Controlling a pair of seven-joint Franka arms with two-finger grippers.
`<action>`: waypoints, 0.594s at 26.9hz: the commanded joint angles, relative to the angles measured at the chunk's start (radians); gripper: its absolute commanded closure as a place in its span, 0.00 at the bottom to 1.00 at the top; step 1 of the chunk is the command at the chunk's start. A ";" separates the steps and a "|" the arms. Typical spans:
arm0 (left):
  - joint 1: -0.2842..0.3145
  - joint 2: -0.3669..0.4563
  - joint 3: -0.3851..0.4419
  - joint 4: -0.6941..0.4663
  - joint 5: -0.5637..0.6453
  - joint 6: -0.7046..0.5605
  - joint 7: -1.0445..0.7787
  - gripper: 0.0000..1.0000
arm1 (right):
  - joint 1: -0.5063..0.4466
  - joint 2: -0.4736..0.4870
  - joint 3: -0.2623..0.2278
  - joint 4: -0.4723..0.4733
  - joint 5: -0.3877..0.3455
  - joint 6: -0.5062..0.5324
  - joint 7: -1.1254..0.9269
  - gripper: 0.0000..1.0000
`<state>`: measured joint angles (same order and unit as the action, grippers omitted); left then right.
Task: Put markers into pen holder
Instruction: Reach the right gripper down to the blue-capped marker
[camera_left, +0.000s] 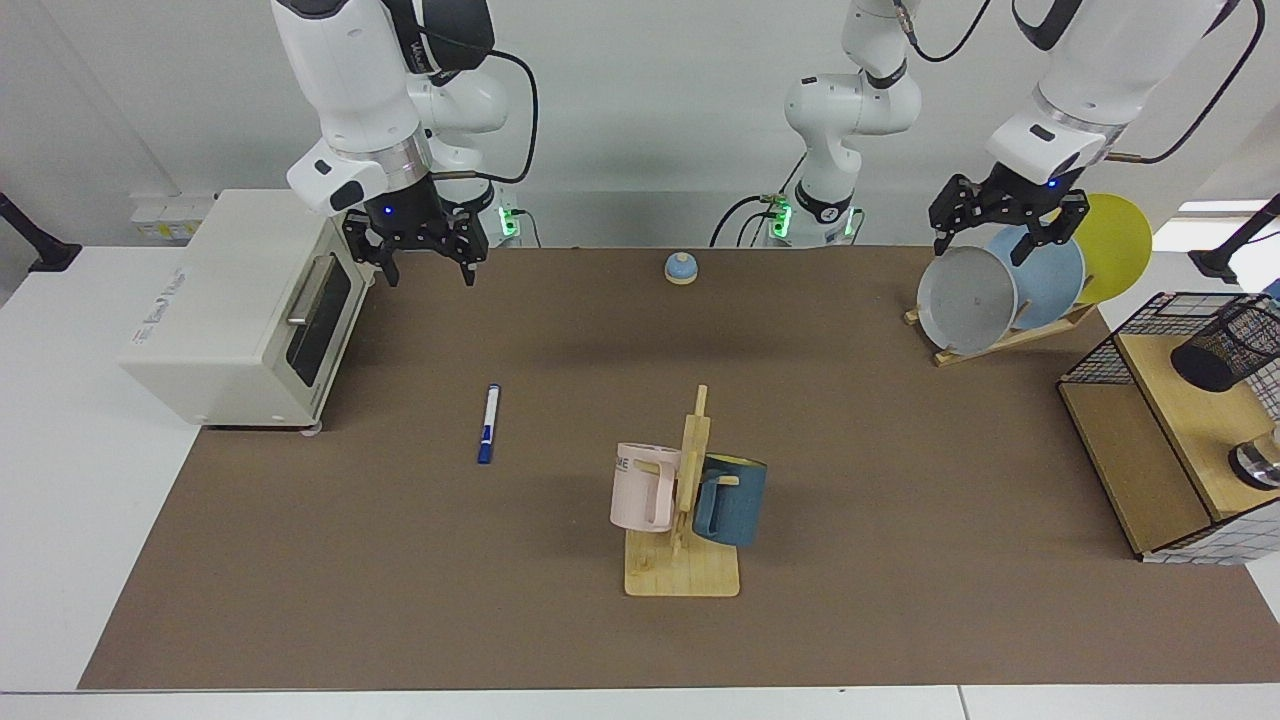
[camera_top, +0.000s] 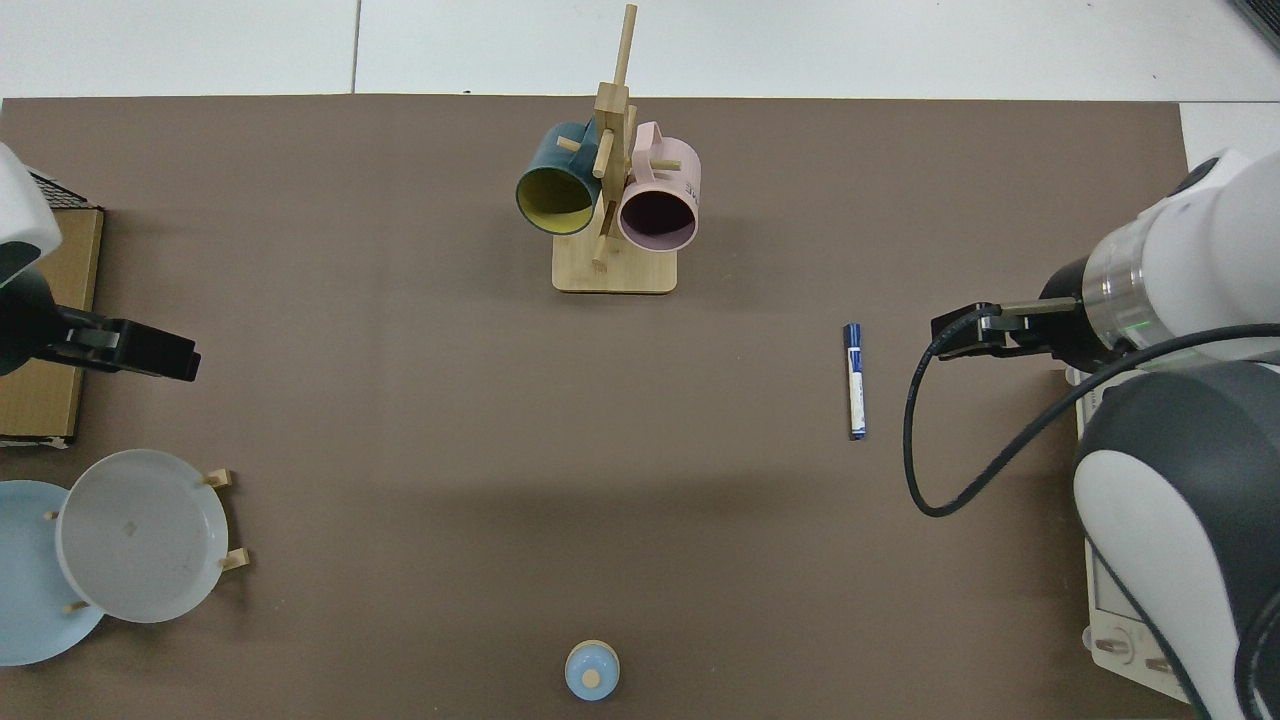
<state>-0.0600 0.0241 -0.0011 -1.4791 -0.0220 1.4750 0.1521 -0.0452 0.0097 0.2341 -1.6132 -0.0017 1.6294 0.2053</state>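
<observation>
One slim white marker with blue cap (camera_left: 488, 424) lies ungrasped on the brown surface (camera_left: 400, 560); your right pincer (camera_left: 427, 262) hangs released above the toaster end, so drop onto it. Left pincer (camera_left: 1008, 222) waits released by the plates, near the black mesh pen holder (camera_left: 1228, 345).

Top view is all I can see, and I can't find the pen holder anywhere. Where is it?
Observer: The pen holder stands upright on a wooden shelf inside a wire basket frame, at the left arm's end of the table.
Operator: Is a gripper holding anything?
Observer: No. Both are open and empty: the right gripper hangs beside the toaster oven, and the left gripper hangs above the plates.
</observation>
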 joint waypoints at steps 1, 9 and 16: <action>0.012 0.037 -0.008 0.063 -0.001 -0.035 -0.005 0.00 | -0.005 -0.017 0.001 -0.022 -0.011 0.023 -0.032 0.01; 0.012 0.027 -0.008 0.049 -0.001 -0.022 -0.002 0.00 | -0.007 -0.017 0.001 -0.022 -0.008 0.023 -0.023 0.01; 0.011 0.025 -0.008 0.049 -0.001 -0.030 -0.006 0.00 | -0.018 -0.020 0.001 -0.045 -0.004 0.038 -0.020 0.01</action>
<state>-0.0587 0.0436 -0.0023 -1.4513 -0.0220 1.4734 0.1521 -0.0478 0.0096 0.2298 -1.6140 -0.0023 1.6310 0.2053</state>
